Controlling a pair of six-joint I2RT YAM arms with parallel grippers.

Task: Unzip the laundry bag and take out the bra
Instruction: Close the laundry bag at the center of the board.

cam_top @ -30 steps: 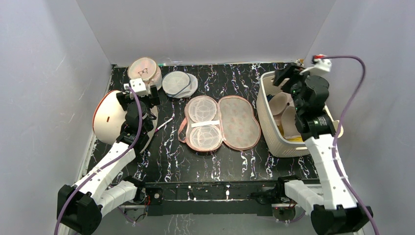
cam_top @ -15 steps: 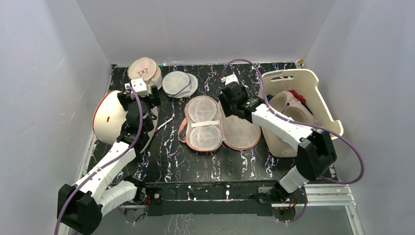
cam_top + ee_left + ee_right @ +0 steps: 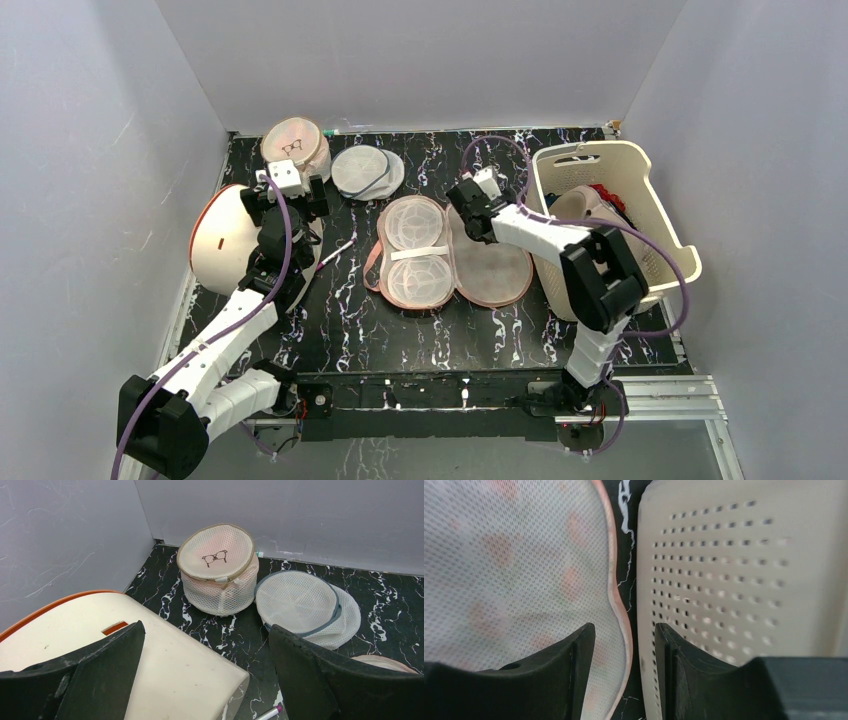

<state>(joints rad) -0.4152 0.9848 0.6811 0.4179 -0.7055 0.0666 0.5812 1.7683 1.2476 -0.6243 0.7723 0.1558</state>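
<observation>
At 9 o'clock, the left gripper (image 3: 206, 628) is hovering with its fingers spread wide, holding nothing. At centre, the laundry bag (image 3: 450, 252) is lying unzipped and flat. The right gripper (image 3: 624, 626) is sitting at the bag's 1 o'clock rim, fingers narrowly parted. At 3 o'clock, the bra (image 3: 590, 203) is resting in the basket (image 3: 590, 152).

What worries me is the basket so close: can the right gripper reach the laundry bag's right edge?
Probably yes: the right gripper hangs at that edge of the laundry bag, jaws apart; the basket leaves a gap.
</observation>
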